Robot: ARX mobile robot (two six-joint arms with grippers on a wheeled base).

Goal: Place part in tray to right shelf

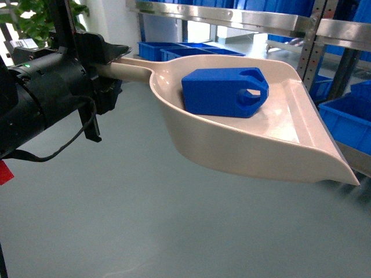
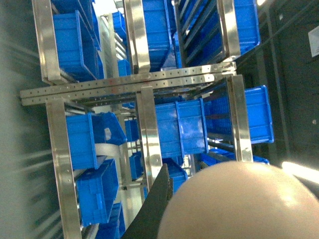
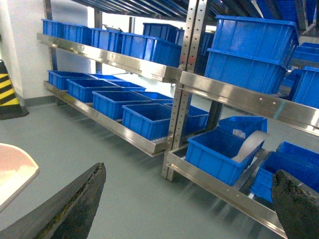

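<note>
The blue part (image 1: 225, 91) already lay in the tray (image 1: 290, 152), mid-frame. The left gripper (image 1: 110, 61) clenched the tray's handle; the right gripper (image 3: 189, 199) hung released. Delivery to the right shelf (image 1: 342, 26) remained.

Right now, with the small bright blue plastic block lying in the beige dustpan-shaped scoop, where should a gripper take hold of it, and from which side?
Probably from above, across the small bright blue plastic block's flat sides. It lies on its side in the beige dustpan-shaped scoop, whose raised walls block low approaches. The handle loop faces the open lip and is an alternative hold from the right.
</note>
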